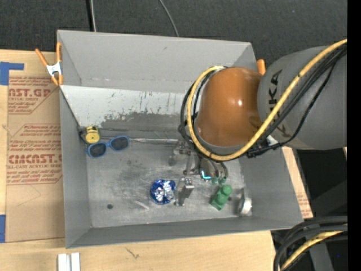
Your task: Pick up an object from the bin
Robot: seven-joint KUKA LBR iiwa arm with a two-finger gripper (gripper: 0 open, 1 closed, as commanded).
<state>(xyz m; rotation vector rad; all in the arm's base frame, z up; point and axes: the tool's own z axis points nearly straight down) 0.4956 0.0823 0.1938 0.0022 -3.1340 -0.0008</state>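
hanging low over the front floor of the bin [76, 196], my gripper [190, 188] sits between two items; whether it is wide or narrow i cannot tell. just to its left in the view lies a blue ball [162, 191], crinkled and shiny with white glints. just to its right is a green toy piece [221, 196], with a small pale item [244, 206] near the front wall. blue sunglasses [107, 146] and a yellow piece [91, 134] lie right next to each other at far left.
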